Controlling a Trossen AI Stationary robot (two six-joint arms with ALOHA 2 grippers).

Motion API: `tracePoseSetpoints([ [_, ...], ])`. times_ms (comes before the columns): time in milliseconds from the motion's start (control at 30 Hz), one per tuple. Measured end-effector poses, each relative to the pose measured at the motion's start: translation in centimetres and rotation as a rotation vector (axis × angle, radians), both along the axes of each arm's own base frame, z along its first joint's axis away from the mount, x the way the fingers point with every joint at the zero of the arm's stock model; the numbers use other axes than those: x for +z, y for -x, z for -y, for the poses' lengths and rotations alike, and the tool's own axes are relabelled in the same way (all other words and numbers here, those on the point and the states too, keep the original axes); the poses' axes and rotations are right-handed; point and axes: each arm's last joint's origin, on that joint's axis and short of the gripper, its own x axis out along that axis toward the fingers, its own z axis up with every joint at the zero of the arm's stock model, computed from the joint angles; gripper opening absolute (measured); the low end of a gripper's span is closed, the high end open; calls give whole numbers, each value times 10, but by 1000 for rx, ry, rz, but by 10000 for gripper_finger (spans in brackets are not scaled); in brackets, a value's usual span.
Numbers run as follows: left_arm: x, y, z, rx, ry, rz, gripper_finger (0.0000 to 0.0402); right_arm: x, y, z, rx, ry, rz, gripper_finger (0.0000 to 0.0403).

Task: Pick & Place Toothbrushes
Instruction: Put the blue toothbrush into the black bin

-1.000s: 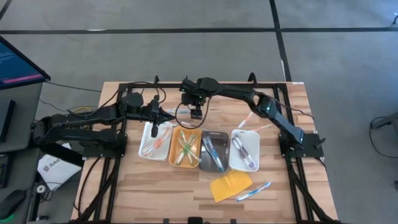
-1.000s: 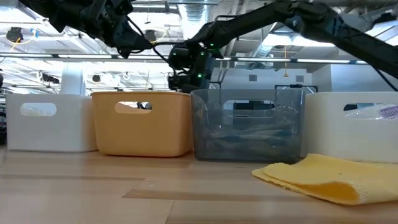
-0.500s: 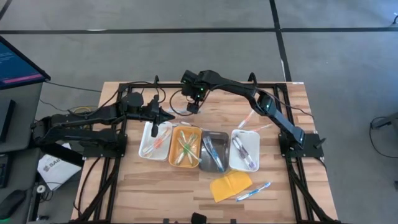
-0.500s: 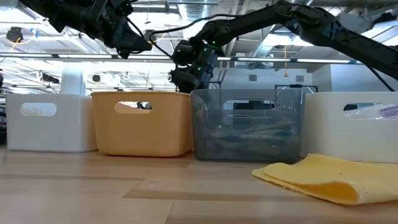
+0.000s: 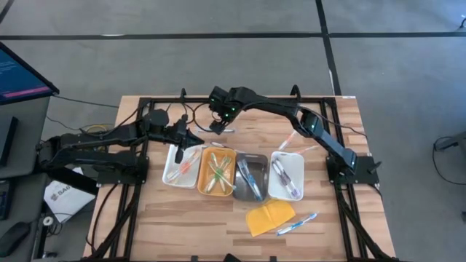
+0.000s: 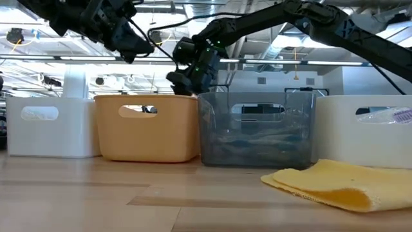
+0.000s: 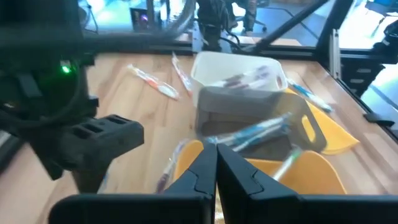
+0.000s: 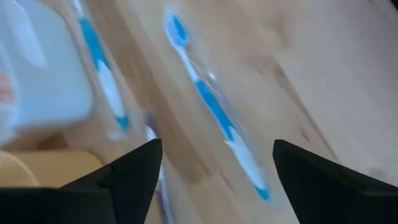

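Right wrist view shows my right pincer (image 8: 214,171) spread wide above a blue toothbrush (image 8: 214,112); left pincer (image 7: 216,171) clenched, empty

Four trays (image 5: 182,164) stand in a row mid-table, toothbrushes (image 5: 217,173) in each. A pad (image 5: 268,217) lies near of the right trays, with a loose toothbrush just right of it and others beyond the row.

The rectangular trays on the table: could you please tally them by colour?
White rectangular plastic trays: 2
Orange rectangular plastic tray: 1
Grey translucent rectangular plastic tray: 1
Total: 4
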Motion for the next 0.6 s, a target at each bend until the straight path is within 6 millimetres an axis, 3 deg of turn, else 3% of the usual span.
tracePoseSetpoints([
  [133,-7,1,1,-7,15,-18,3,2,-6,-2,-78,-4,46,302],
  [333,-13,1,5,-39,31,-33,3,-29,-16,-12,-149,35,-29,302],
  [600,-15,2,6,-39,62,-46,3,-32,-14,-18,-177,54,-85,302],
])
